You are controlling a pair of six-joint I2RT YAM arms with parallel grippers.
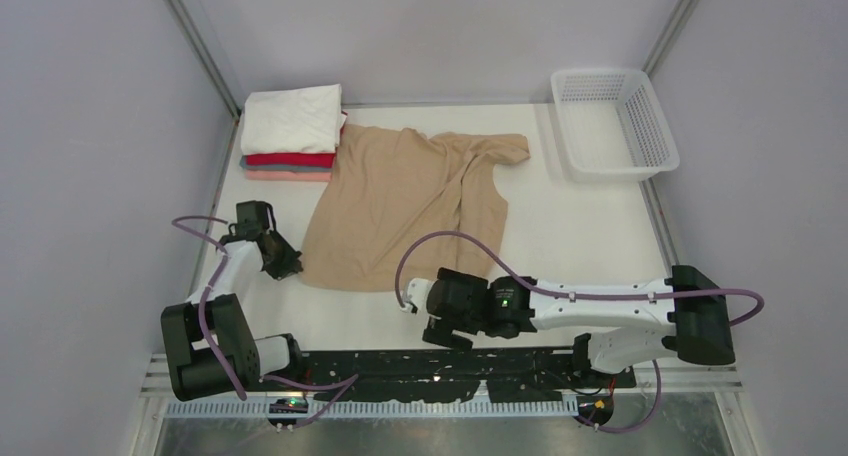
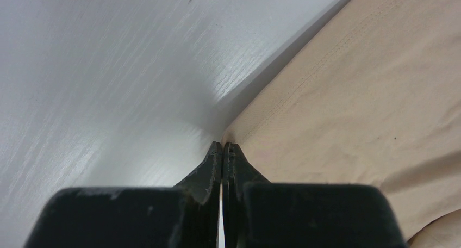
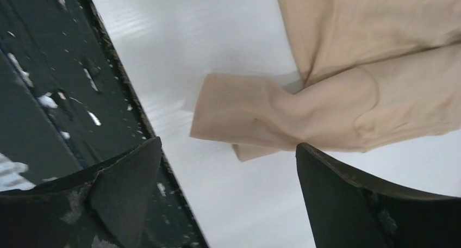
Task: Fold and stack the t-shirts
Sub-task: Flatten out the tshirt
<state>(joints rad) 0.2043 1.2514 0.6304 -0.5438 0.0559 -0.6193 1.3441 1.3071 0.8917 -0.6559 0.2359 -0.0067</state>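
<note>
tan t-shirt (image 1: 400, 206) lies mid-frame on the worktop (image 1: 570, 226), left gripper (image 1: 283, 266) pressed together at its lower-left hem corner (can't tell if cloth's caught), right gripper (image 1: 440, 326) spread open below, so I'd pinch the other corner and lift evenly.

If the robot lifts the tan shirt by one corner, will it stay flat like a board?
Probably not: the tan shirt already lies in wrinkles and folds, so it would likely droop. It looks thin, so probably light.
</note>
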